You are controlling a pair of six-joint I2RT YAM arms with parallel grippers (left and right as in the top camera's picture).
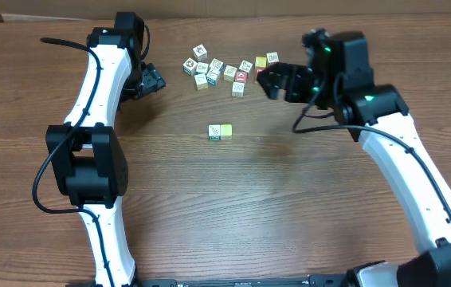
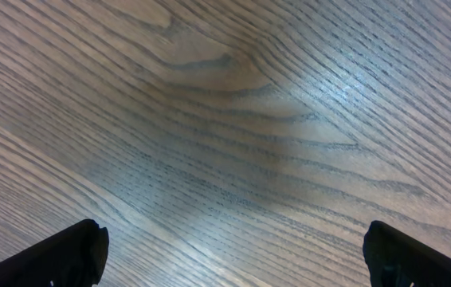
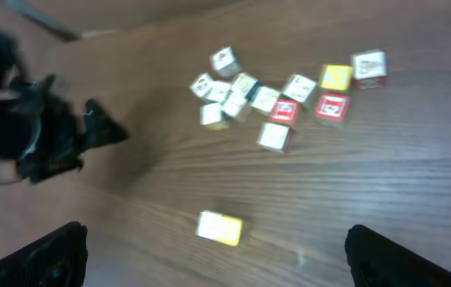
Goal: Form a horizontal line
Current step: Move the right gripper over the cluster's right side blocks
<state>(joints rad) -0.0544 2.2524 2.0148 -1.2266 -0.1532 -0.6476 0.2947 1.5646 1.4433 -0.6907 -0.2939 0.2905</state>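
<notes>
Two small cubes, one white-green (image 1: 215,131) and one pale yellow (image 1: 225,130), lie touching side by side in mid-table as a short horizontal line (image 3: 219,227). A loose cluster of similar cubes (image 1: 225,70) lies farther back; it holds red-faced cubes (image 3: 331,106). My right gripper (image 1: 269,80) hovers open at the cluster's right end, nothing between its fingers (image 3: 225,263). Left of the cluster, my left gripper (image 1: 152,82) is open too. In the left wrist view, only bare wood shows between its fingertips (image 2: 233,255).
The wooden table (image 1: 289,207) stretches out in front of the two-cube row. The left arm (image 3: 42,135) appears dark at the left of the right wrist view. Its white links (image 1: 90,151) run down the table's left side, the right arm's (image 1: 417,183) down the right.
</notes>
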